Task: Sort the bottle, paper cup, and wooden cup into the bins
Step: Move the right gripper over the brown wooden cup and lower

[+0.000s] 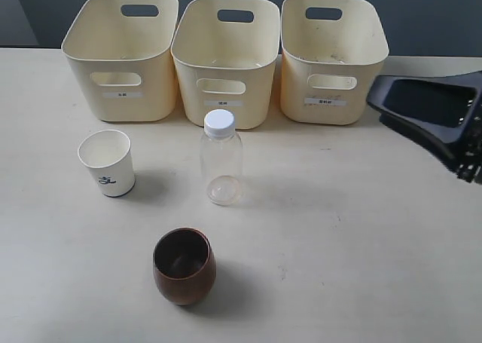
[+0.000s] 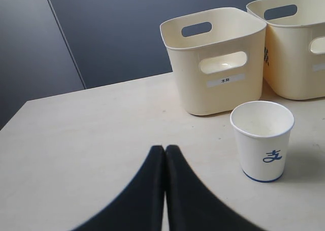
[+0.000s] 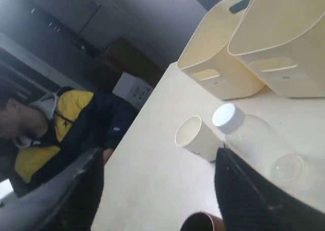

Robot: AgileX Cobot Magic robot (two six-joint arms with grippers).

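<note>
Three cream bins stand in a row at the back: left (image 1: 120,56), middle (image 1: 226,60), right (image 1: 334,56). The clear bottle (image 1: 221,158) with its white cap stands upright in front of the middle bin. The white paper cup (image 1: 107,162) is left of it, and the brown wooden cup (image 1: 184,266) is nearer the front. My right gripper (image 1: 384,102) hovers open at the right, in front of the right bin, and holds nothing. In its wrist view the open gripper (image 3: 158,160) faces the bottle (image 3: 254,139), paper cup (image 3: 198,138) and wooden cup rim (image 3: 203,222). My left gripper (image 2: 165,149) is shut and empty, high over the table, well short of the paper cup (image 2: 262,139).
A dark wall runs behind the bins. The left wrist view shows the left bin (image 2: 216,58) and part of the middle bin (image 2: 299,43). A person in a yellow and black jacket (image 3: 56,134) sits beyond the table's far left edge.
</note>
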